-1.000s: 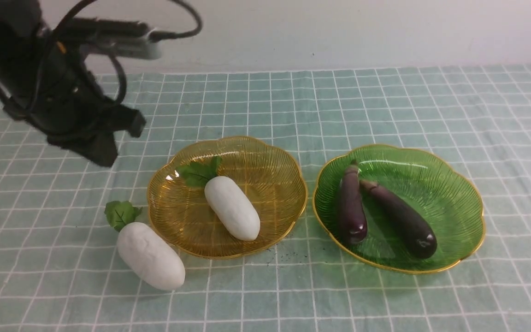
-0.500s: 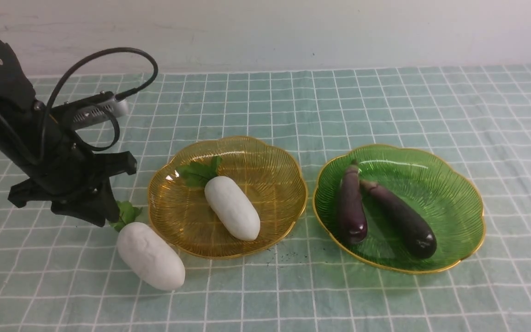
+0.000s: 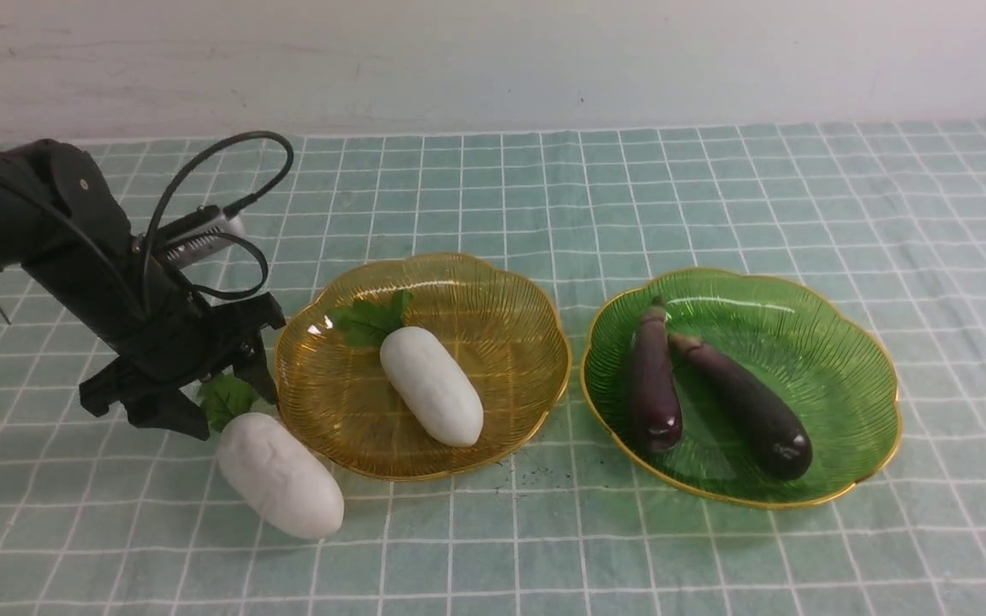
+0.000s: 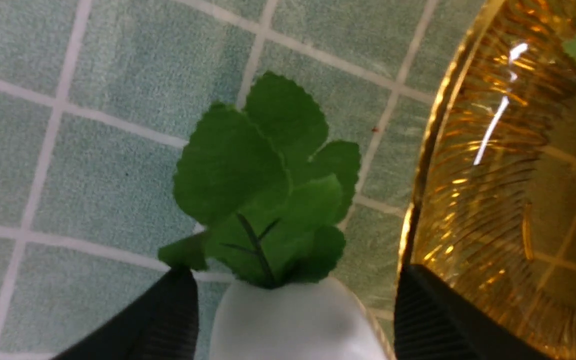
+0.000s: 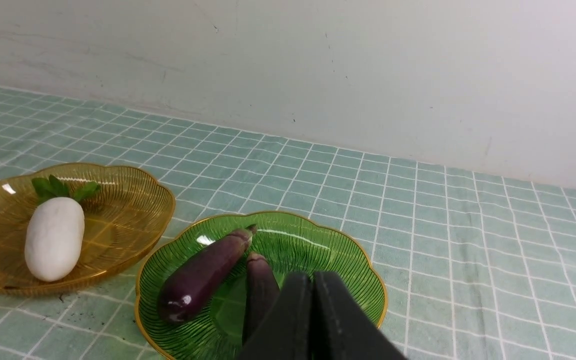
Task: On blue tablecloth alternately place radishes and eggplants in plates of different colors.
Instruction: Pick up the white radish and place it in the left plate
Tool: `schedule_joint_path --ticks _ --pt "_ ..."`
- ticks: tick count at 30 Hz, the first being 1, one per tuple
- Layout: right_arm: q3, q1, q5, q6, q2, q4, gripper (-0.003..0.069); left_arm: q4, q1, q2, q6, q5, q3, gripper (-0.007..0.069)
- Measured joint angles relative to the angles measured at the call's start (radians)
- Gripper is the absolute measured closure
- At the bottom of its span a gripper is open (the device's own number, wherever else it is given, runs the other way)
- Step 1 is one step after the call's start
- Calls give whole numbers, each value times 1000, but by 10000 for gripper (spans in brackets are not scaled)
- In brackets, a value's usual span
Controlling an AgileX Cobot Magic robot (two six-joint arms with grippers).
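Your left gripper point(image 3: 228, 404) is spread wide astride the leafy end of the loose radish point(image 3: 279, 475), lying on the blue tablecloth point(image 3: 715, 197) just left of the amber plate point(image 3: 510, 299). Your right gripper point(image 5: 313, 300), pinched together and empty, hides part of one eggplant point(image 5: 258, 285) in the green plate point(image 5: 358, 260).

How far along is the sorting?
Done: eggplants both in the green plate; one radish in the amber plate. In hand: left gripper, open, straddles the second radish on the cloth, not gripped. Remaining: lift it into the amber plate. Right gripper shut.
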Motion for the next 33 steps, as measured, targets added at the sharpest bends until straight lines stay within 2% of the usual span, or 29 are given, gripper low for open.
schedule_joint_path --ticks 9,18,33 --pt "0 0 3 0 0 0 673 -5 1 56 -2 4 -2 147" --pt "0 0 8 5 0 0 673 -11 1 59 4 111 -64 239" --pt "0 0 11 21 0 -2 673 -2 1 61 12 234 -131 245"
